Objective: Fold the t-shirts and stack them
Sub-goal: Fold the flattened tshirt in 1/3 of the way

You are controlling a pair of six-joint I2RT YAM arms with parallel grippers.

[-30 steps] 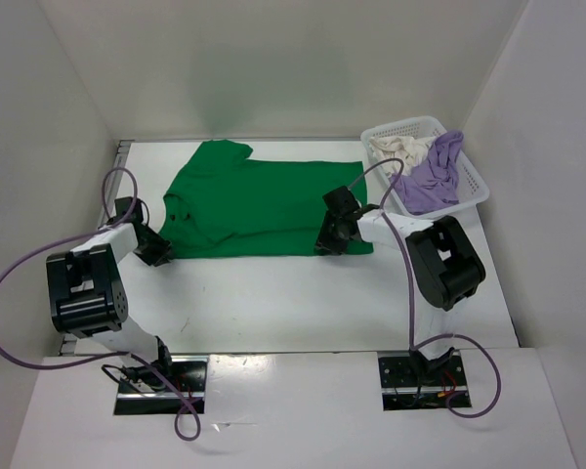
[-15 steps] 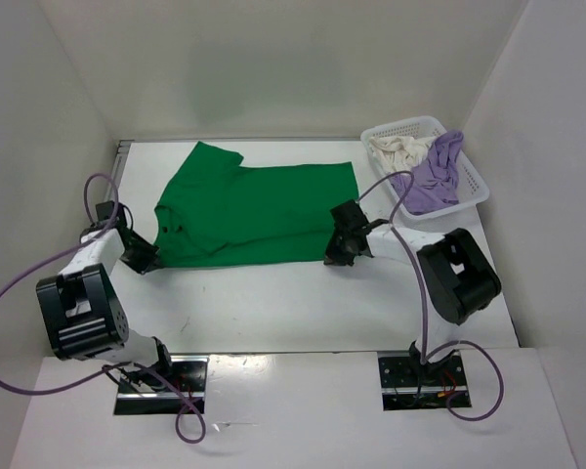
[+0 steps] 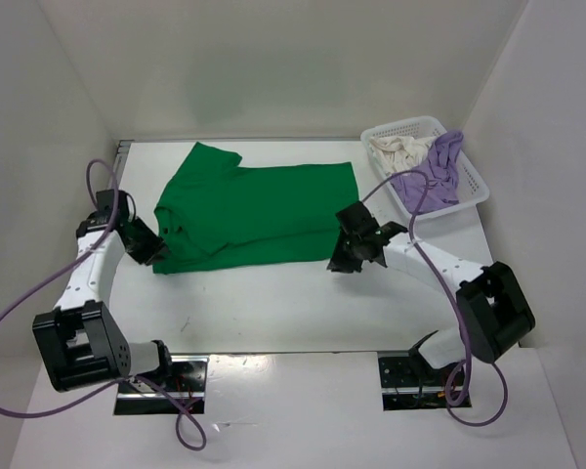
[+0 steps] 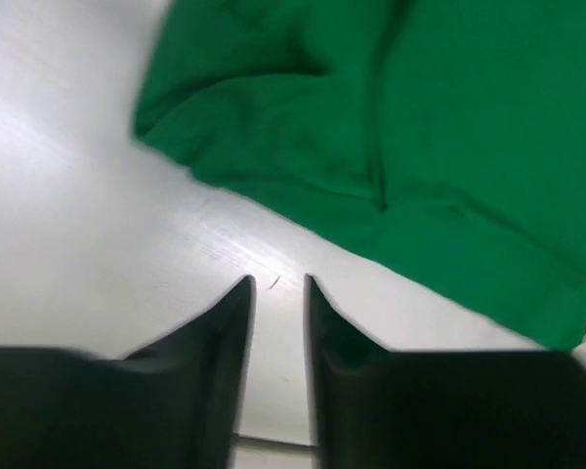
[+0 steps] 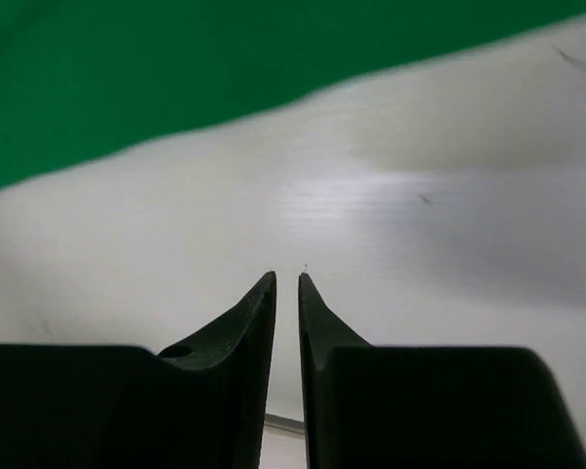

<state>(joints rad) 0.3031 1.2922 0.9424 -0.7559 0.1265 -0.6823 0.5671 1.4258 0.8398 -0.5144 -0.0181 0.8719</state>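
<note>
The bright green t-shirt (image 3: 254,210) lies spread flat across the middle of the table, collar end to the left. It also shows in the left wrist view (image 4: 420,117) and the right wrist view (image 5: 176,59). My left gripper (image 3: 154,252) (image 4: 278,281) is just off the shirt's near left corner, over bare table, jaws slightly apart and empty. My right gripper (image 3: 340,259) (image 5: 286,276) is just off the near right corner, jaws almost closed with a thin slit, empty. The cream t-shirt (image 3: 396,149) and the lavender t-shirt (image 3: 432,176) lie crumpled in the basket.
The white mesh basket (image 3: 407,127) stands at the far right of the table, with the lavender shirt reaching over its back right rim. White walls close in the table on the left, back and right. Purple cables loop off both arms.
The green shirt was dragged left and slightly toward the front, then stayed put. Both grippers have let go of its near corners and risen to hang over the bare table; the arms have swung outward.
</note>
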